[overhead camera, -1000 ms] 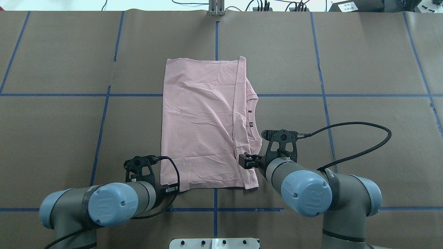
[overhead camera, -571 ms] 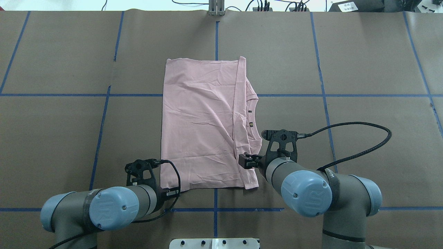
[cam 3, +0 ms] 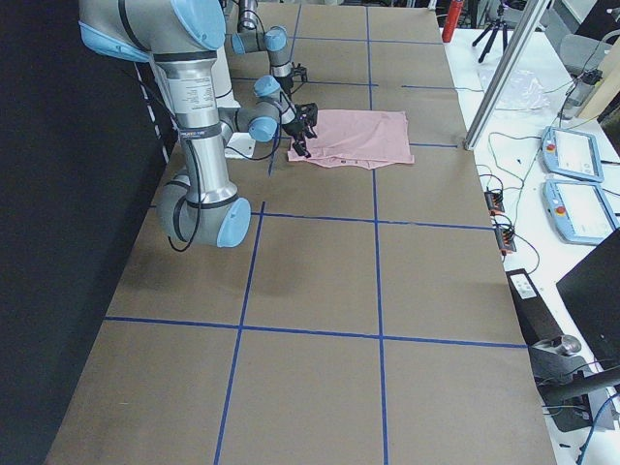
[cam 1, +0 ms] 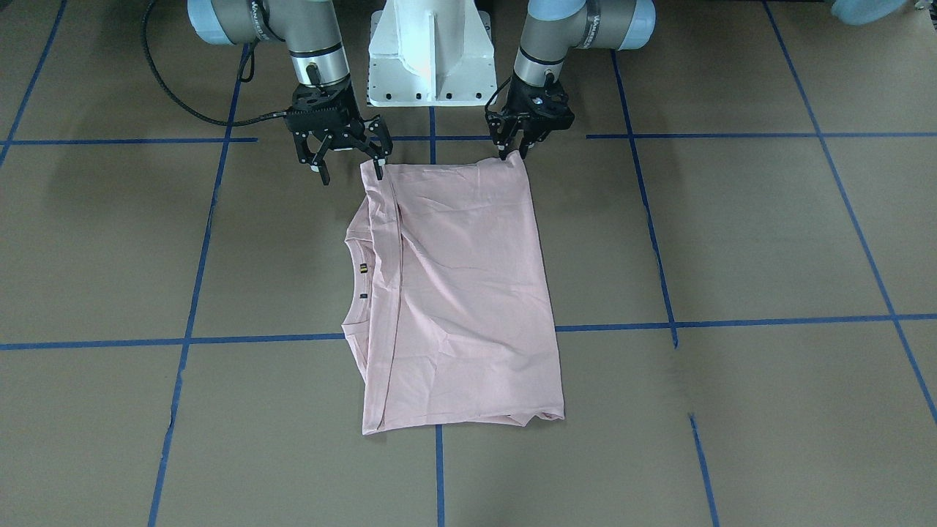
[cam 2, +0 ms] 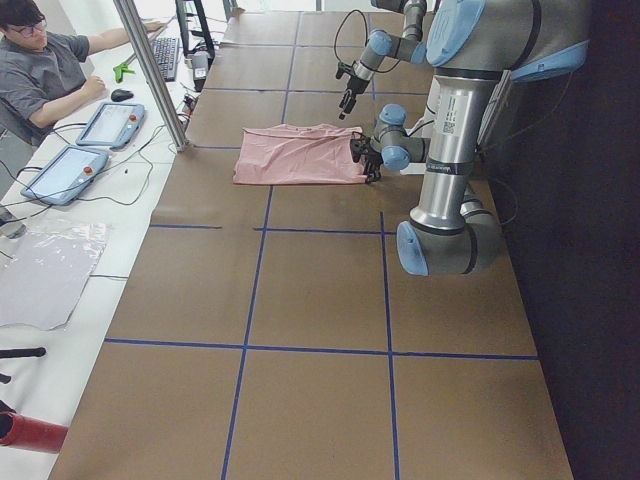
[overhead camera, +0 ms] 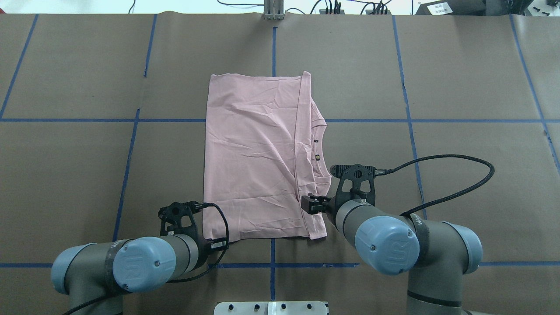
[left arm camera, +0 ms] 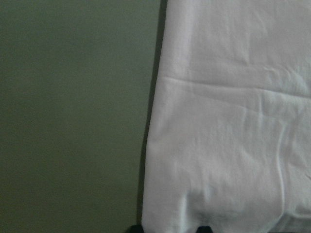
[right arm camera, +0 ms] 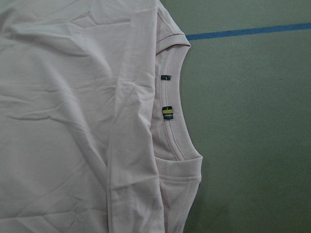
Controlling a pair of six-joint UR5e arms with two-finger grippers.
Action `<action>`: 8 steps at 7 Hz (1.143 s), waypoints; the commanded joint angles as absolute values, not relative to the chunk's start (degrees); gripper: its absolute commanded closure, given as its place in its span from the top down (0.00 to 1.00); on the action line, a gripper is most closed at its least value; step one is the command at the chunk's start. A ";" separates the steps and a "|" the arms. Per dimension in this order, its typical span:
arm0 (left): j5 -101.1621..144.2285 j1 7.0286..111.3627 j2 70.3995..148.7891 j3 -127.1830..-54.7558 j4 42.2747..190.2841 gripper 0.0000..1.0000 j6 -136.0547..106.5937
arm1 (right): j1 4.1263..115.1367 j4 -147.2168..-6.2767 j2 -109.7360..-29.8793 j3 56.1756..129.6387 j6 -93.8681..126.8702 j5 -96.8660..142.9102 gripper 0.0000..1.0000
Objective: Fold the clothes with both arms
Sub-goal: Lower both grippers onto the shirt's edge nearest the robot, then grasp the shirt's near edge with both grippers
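The pale pink T-shirt point(cam 1: 461, 293) lies folded lengthwise into a long rectangle on the brown table point(overhead camera: 65, 175), its neck opening and small labels point(right arm camera: 167, 112) at one long edge. The dog print is hidden. My left gripper point(cam 1: 514, 154) is down on the shirt's near corner with its jaws narrow. In the left wrist view the cloth point(left arm camera: 233, 121) puckers between the two fingertips point(left arm camera: 136, 229). My right gripper point(cam 1: 351, 174) is open at the other near corner, one finger at the shirt's edge, the other off it.
The white pedestal base point(cam 1: 430, 51) stands just behind both grippers. A black cable point(overhead camera: 459, 166) loops off the right wrist. Blue tape lines point(overhead camera: 272, 48) cross the table. An operator point(cam 2: 40, 60) and tablets point(cam 2: 110, 120) are beyond the far edge.
My left arm has barely moved at the shirt's near corner. The right arm and the shirt have not moved.
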State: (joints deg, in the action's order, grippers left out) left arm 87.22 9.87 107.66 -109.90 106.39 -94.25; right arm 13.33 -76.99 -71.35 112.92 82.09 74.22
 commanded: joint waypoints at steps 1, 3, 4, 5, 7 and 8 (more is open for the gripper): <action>87.19 10.02 107.58 -110.30 106.26 0.00 -94.22 | 13.18 -76.99 -71.19 112.94 82.09 74.27 1.00; 87.10 10.11 107.58 -110.30 106.17 0.00 -94.22 | 12.83 -76.99 -71.19 112.85 82.09 74.18 1.00; 87.10 10.11 107.67 -110.39 106.17 0.00 -94.22 | 11.61 -78.04 -70.50 112.68 87.92 73.83 0.98; 87.19 10.11 107.67 -110.39 106.17 0.00 -94.31 | 11.08 -83.35 -66.57 111.37 91.81 73.83 0.95; 87.10 10.02 107.75 -110.48 106.26 0.00 -94.39 | 10.64 -89.47 -59.70 105.50 94.91 73.83 0.83; 87.10 9.93 107.84 -110.48 106.26 0.00 -94.48 | 10.37 -89.82 -59.24 104.60 95.27 74.00 0.75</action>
